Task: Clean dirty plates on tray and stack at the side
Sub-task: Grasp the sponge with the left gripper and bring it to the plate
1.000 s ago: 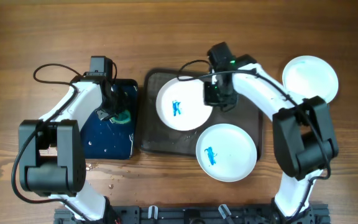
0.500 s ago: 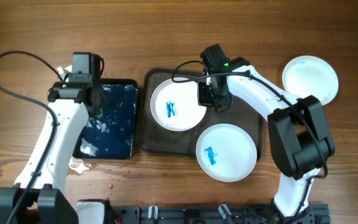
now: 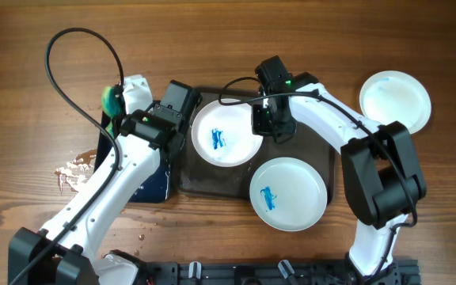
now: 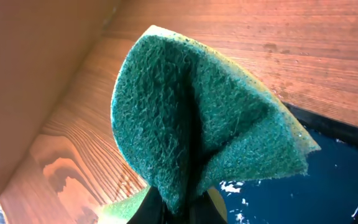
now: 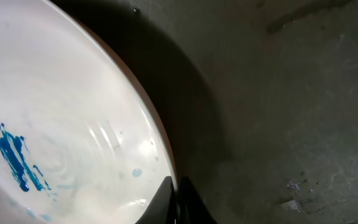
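Plates (image 3: 288,194) still smeared; sponge (image 4: 197,124) just lifted off the small tray (image 3: 153,186).
Left end effector (image 4: 180,208) clenches it; right end effector (image 5: 176,200) pinches the far plate (image 3: 226,133) by its rim, so wiping can start.

Nothing readable showed anywhere I looked: no lettering, label, brand or number on any plate (image 3: 226,133), on the tray (image 3: 212,178), on the sponge (image 4: 191,124), nor on the wooden counter (image 3: 22,47).
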Motion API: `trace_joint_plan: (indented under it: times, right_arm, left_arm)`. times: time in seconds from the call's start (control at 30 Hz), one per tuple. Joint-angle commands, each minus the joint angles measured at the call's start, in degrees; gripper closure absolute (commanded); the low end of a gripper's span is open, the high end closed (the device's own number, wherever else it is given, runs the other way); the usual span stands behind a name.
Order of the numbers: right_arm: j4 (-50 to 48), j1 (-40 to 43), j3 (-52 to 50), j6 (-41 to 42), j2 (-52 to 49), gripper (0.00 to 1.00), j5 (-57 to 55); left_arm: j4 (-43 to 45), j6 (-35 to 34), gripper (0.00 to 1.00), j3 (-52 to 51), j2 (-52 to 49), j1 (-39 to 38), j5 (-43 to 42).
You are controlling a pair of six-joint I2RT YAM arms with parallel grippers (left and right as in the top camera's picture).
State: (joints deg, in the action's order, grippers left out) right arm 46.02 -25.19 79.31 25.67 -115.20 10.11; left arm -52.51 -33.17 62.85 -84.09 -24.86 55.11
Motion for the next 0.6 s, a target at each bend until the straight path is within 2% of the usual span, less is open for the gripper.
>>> trace_joint_plan:
  times: [0.0,0.1,0.13,0.23,0.3,0.43,0.5,0.57]
  right_arm:
    - [0.1,0.1,-0.2,-0.5,-1.0,0.95,0.4]
    - [0.1,0.1,-0.2,-0.5,-1.0,0.96,0.4]
    - [0.1,0.1,-0.2,-0.5,-1.0,0.95,0.4]
    - [0.1,0.1,-0.2,-0.4,-1.0,0.95,0.5]
    - [0.4,0.1,-0.2,-0.5,-1.0,0.95,0.5]
    - [1.2,0.1,-0.2,-1.3,-1.0,0.95,0.5]
    - [1.2,0.1,-0.2,-1.3,-1.0,0.95,0.5]
    - [1.2,0.1,-0.2,-1.3,-1.0,0.95,0.5]
  left_arm:
    - [0.1,-2.1,0.96,0.8,0.3,-0.2,3.9]
    - [0.1,-2.1,0.96,0.8,0.3,-0.2,3.8]
    - [0.2,-2.3,0.96,0.8,0.3,-0.2,1.1]
    - [1.3,-1.8,0.96,0.8,-0.4,3.7,-24.7]
    - [2.4,0.5,0.96,0.8,-3.1,9.4,-39.7]
    - [3.6,5.7,0.96,0.8,-4.7,16.2,-57.3]
    - [5.0,5.9,0.96,0.8,-4.2,14.4,-61.4]
    - [7.1,5.4,0.96,0.8,-5.0,8.8,-61.9]
